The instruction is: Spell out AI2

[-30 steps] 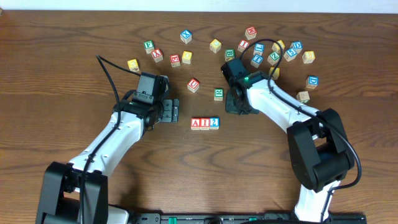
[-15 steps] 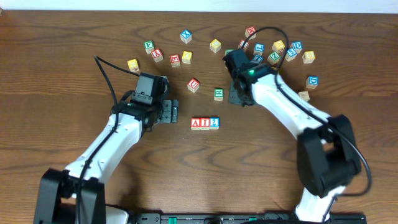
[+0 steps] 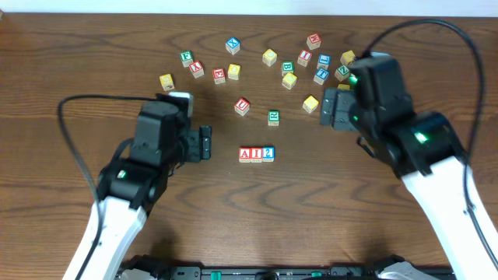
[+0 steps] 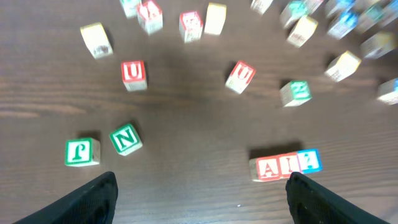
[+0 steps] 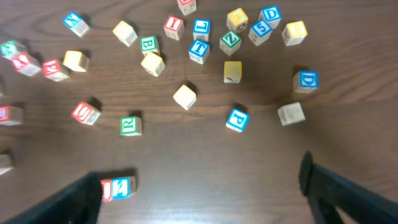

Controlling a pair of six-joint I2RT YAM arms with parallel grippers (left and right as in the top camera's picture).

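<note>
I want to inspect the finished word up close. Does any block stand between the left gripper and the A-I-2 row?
Nothing visible does. Only bare table lies between the left gripper and the AI2 row. The nearest loose pieces, the red U block and the green block, sit beyond the row, off that path.

surface: dark wood-grain table [image 3: 70,54] | far edge: pale strip | light: even

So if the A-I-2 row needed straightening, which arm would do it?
Probably the left. The left gripper, open, hangs a short way from the A-I-2 row, roughly level with it. The right gripper, also open, hangs farther back, high above the loose blocks.
</note>
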